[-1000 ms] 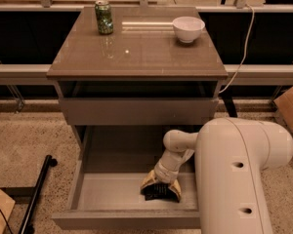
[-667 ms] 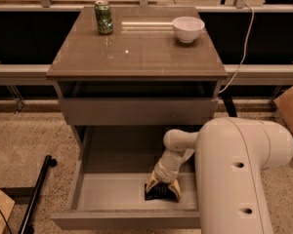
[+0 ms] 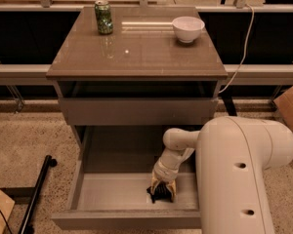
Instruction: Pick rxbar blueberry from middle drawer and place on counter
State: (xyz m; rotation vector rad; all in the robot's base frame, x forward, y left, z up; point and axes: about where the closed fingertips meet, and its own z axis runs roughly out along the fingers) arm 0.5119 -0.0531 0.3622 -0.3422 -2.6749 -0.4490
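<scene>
A: Where is the gripper [image 3: 162, 193] sitting?

B: It is reaching down into the open drawer [image 3: 112, 193], right of centre and close behind the front panel. The big white arm [image 3: 244, 179] is coming in from the lower right and covering that corner of the drawer.

A: Is it gripping anything?

B: I cannot tell. A dark shape is showing at its tip, against the pale drawer floor. I am taking that for the snack bar [image 3: 152, 195]. The gripper is sitting right on top of it and hiding most of it. Whether it is clamped on the bar or loose is not showing.

A: So the bar is lying in the drawer?

B: Yes, low in the drawer, at the floor and under the gripper, well below the counter [image 3: 136, 52].

A: What is standing on the counter?

B: A green can [image 3: 103, 17] is standing upright at the back left. A white bowl [image 3: 188, 28] is sitting at the back right, well apart from the can. The drawer above [image 3: 136, 112] is sitting closed under the counter's edge.
</scene>
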